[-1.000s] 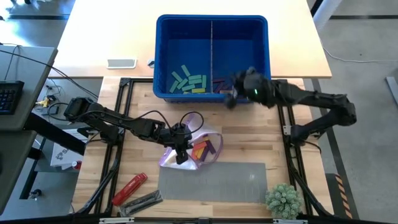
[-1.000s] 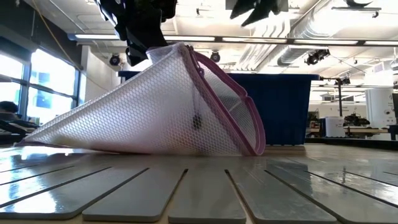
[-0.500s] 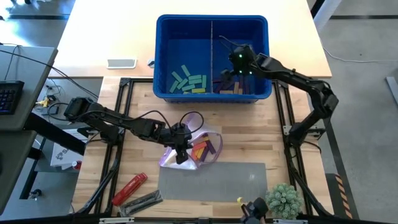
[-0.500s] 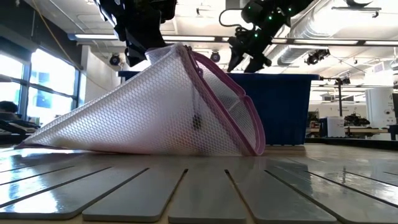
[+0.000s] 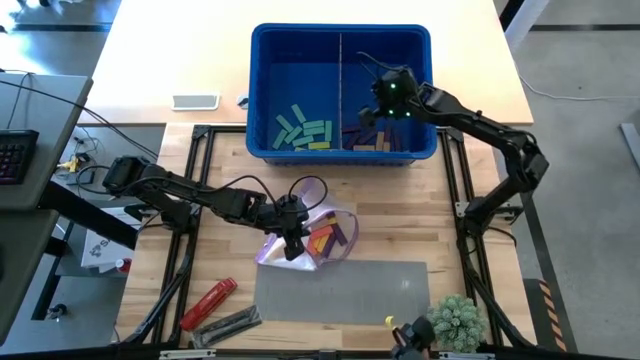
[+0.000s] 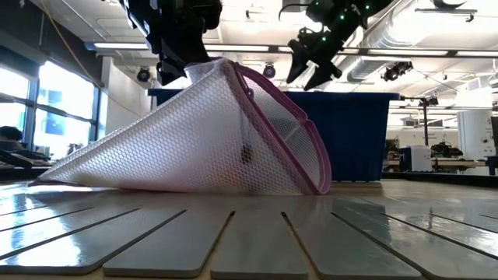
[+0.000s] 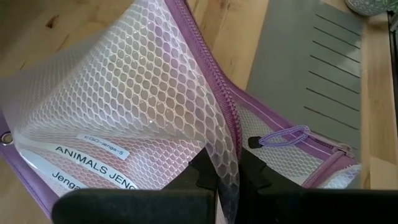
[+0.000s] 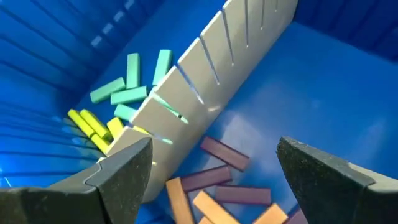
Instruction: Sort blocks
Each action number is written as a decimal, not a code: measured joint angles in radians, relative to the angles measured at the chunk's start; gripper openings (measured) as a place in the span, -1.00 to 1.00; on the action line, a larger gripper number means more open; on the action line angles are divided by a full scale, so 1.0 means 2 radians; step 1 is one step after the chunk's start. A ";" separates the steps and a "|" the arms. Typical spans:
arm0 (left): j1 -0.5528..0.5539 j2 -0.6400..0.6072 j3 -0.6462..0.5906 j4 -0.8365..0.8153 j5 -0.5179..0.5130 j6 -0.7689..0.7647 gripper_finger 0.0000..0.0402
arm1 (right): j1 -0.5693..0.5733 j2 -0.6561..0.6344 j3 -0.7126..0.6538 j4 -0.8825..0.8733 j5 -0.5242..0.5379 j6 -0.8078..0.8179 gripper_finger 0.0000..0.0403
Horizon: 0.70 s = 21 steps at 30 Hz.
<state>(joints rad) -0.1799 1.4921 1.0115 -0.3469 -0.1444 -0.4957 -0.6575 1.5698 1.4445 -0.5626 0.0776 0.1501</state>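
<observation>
A white mesh bag with purple zipper trim lies on the wooden table and holds red-orange, yellow and purple blocks. My left gripper is shut on its top, which stands up like a tent. At the far side stands a blue bin with a grey divider. Teal and yellow-green blocks lie in its left half, purple and tan blocks in its right half. My right gripper hangs open above the right half with nothing between its fingers. My left gripper pinches the bag's upper mesh layer right beside the purple zipper edge between its two fingers. The fingers come slanting down from above. The held part is raised into a peak, and the bag's lower edge rests on the table.
A red cylindrical tool and a dark flat piece lie near the front left. A grey mat lies in front of the bag, with a small green plant to its right. A white flat device sits left of the bin.
My right gripper has swung from above the bin's near wall toward the table's far edge, over the right compartment, rolling as it went, and has then nearly stopped. Its fingers stay open. The bag keeps its raised shape.
</observation>
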 joint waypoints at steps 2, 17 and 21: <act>0.000 0.000 0.000 0.000 0.001 0.000 -1.00 | -0.004 0.006 0.000 -0.001 0.000 0.012 0.64; 0.000 0.000 0.000 0.000 0.001 0.001 -1.00 | -0.019 0.022 -0.001 0.001 0.014 0.158 0.64; 0.000 0.000 0.000 0.000 0.001 0.001 -1.00 | -0.029 0.036 -0.001 0.021 0.049 0.226 0.64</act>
<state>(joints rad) -0.1802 1.4922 1.0115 -0.3466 -0.1432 -0.4938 -0.7164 1.6417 1.4433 -0.5205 0.1756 0.6013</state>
